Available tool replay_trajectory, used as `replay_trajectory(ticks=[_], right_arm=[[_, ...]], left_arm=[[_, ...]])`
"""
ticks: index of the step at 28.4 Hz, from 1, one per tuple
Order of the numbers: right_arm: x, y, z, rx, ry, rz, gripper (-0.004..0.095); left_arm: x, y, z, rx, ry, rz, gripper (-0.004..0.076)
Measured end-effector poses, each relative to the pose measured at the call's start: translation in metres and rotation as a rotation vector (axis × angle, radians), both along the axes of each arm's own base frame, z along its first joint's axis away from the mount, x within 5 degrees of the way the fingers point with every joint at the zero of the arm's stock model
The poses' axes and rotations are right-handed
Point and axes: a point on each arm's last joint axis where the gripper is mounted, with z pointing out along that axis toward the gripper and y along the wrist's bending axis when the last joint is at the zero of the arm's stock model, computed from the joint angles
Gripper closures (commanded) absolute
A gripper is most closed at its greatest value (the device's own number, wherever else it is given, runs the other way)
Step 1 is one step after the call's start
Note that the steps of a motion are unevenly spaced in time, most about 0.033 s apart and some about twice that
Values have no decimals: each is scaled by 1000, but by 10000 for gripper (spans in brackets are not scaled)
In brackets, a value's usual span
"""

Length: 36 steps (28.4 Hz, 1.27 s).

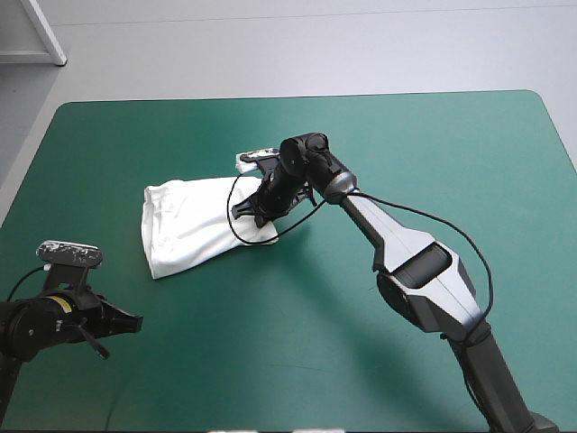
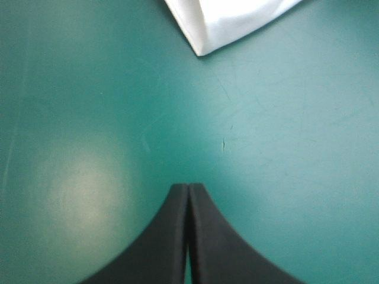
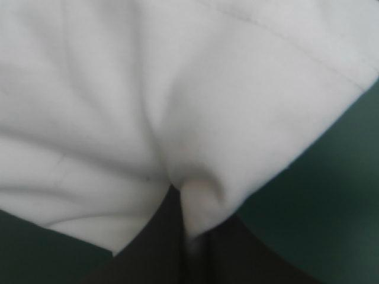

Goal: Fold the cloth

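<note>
The white T-shirt [image 1: 189, 225] lies as a folded bundle a little left of the table's middle. My right gripper [image 1: 248, 214] reaches down onto the bundle's right edge. In the right wrist view its black fingers are pinched together with a fold of the T-shirt [image 3: 177, 106] caught between them [image 3: 192, 219]. My left gripper [image 1: 135, 322] hangs above the table's front left, well short of the bundle. Its fingers meet in a pointed arch [image 2: 188, 188] with nothing in them. Only a corner of the T-shirt [image 2: 225, 23] shows ahead of it.
Bare teal-green cover [image 1: 433, 153] spreads across the right half and along the front of the table. The far edge of the table [image 1: 297, 97] lies beyond the bundle.
</note>
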Motion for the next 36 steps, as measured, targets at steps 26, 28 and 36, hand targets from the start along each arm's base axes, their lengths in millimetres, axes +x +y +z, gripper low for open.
replay_trajectory(ticks=[26,28,36], right_arm=[[-9,-357,30,-261,148,-689,922],[-15,-380,25,-259,175,-747,922],[-28,-428,19,-214,229,-873,682]], left_arm=[[0,0,0,0,-1,0,734],[0,0,0,0,-1,0,734],[0,0,0,0,-1,0,734]])
